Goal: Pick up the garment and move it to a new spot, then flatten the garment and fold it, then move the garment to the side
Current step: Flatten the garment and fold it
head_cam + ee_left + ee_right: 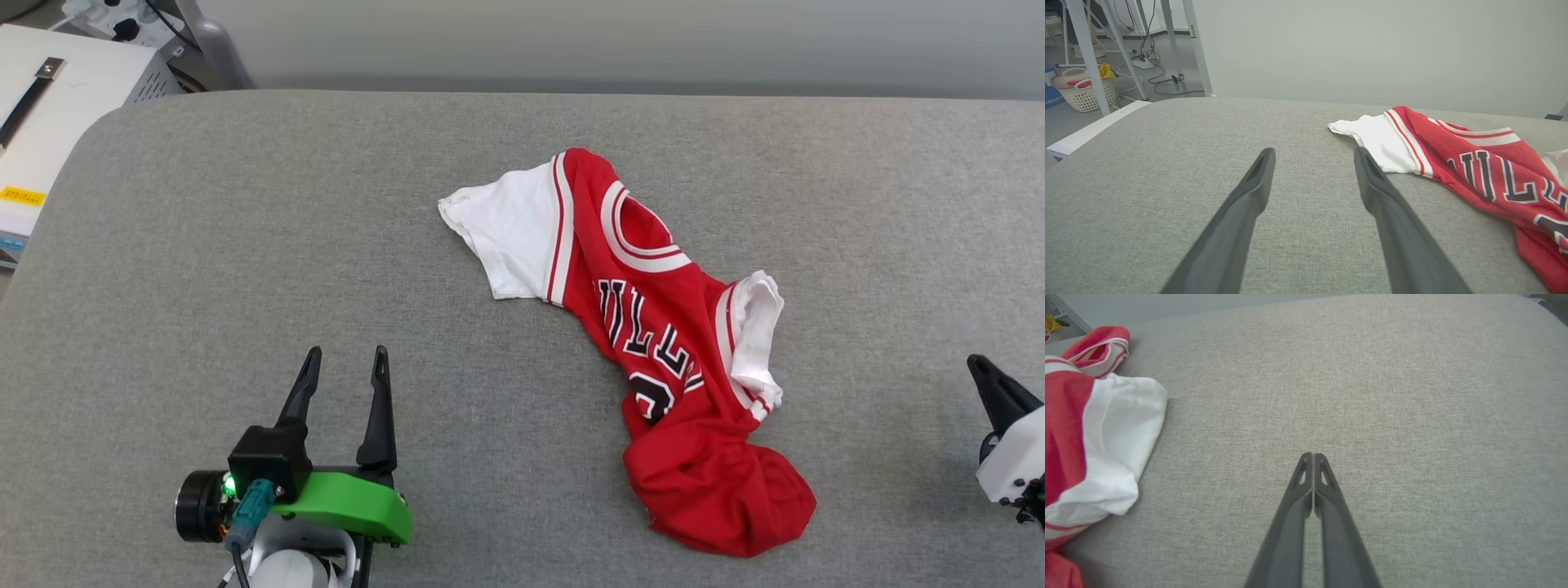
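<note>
Pickup not yet begun: the crumpled red jersey lies untouched between the spread left gripper and the clenched, empty right gripper, which must open first.

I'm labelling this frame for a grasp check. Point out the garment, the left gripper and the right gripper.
garment (653, 327), head view, on the lettered red chest.
left gripper (346, 353), head view, midway between its open fingertips.
right gripper (1313, 455), right wrist view, where its shut fingertips meet.
</note>
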### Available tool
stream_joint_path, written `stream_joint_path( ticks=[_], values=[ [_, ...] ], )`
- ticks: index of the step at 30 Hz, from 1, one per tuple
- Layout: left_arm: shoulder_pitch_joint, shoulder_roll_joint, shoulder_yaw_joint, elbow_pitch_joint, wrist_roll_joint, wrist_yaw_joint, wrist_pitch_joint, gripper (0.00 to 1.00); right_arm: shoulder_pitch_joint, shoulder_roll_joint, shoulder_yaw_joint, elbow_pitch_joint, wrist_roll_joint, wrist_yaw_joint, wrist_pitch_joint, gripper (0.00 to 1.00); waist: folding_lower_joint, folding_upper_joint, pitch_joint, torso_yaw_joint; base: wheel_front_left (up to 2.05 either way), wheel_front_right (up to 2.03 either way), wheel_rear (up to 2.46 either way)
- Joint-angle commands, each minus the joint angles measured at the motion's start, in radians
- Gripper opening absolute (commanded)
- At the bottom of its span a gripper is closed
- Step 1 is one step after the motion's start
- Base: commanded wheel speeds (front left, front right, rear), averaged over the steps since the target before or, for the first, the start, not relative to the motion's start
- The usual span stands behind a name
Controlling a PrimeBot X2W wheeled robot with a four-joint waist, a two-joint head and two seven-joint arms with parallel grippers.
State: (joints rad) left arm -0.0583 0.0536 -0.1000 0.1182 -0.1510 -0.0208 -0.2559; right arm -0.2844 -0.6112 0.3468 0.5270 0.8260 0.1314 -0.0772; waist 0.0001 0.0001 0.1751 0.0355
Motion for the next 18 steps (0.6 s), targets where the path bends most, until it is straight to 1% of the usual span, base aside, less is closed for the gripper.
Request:
stream_joint_path(
  ticks=[1,6,10,12,14,16,18],
  values=[
    [0.010,-0.003,0.000,0.000,-0.003,0.006,-0.006,1.00,0.009,0.017,-0.022,0.005,-0.020,-0.001,-0.032,1.00,-0.0001,-0.0001,-0.006,0.000,0.00,0.00,0.00],
    [0.015,-0.003,0.003,0.001,-0.004,0.007,-0.006,1.00,-0.004,0.047,-0.098,-0.045,-0.094,-0.001,-0.130,1.00,-0.0001,-0.0001,-0.026,0.002,0.00,0.00,0.00],
    [0.018,-0.003,0.000,0.001,-0.004,0.007,-0.006,1.00,-0.031,0.063,-0.138,-0.154,-0.136,-0.001,-0.139,1.00,-0.0001,-0.0001,-0.035,0.007,0.00,0.00,0.00],
    [0.020,-0.003,-0.001,-0.001,-0.004,0.007,-0.006,1.00,-0.048,0.056,-0.131,-0.217,-0.155,-0.001,-0.100,1.00,-0.0001,-0.0001,-0.036,0.011,0.00,0.00,0.00],
    [0.021,-0.003,-0.002,-0.004,-0.005,0.007,-0.006,1.00,-0.074,0.043,-0.104,-0.284,-0.168,-0.001,-0.041,1.00,-0.0001,-0.0001,-0.034,0.015,0.00,0.00,0.00],
    [0.022,-0.003,-0.002,-0.006,-0.005,0.007,-0.006,1.00,-0.105,0.024,-0.055,-0.348,-0.167,-0.001,0.040,1.00,-0.0001,-0.0001,-0.031,0.017,0.00,0.00,0.00],
    [0.022,-0.003,-0.002,-0.007,-0.004,0.007,-0.006,1.00,-0.138,0.004,0.007,-0.395,-0.142,-0.001,0.144,1.00,-0.0001,-0.0001,-0.028,0.020,0.00,0.00,0.00]
  ],
)
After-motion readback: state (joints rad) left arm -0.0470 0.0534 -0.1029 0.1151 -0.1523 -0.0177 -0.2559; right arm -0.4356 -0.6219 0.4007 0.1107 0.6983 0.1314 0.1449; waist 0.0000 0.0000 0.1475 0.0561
